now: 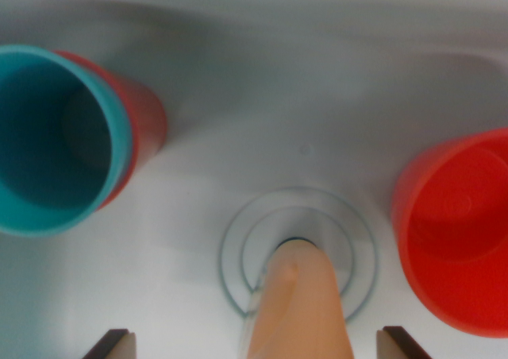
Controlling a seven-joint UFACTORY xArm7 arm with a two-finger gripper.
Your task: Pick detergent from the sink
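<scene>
Detergent (298, 315) cut off at bottom edge | end effector (254, 345) released, straddling it | sink (302, 81) in focus

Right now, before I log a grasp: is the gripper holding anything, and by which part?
Nothing is held. The gripper is open, its fingertips standing clear on either side of the detergent bottle.

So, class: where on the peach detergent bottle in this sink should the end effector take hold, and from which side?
Grip the detergent bottle across its body, coming straight down. It stands upright between the open end effector fingers, with cups well clear on both sides, so a left-right squeeze looks clean.
</scene>
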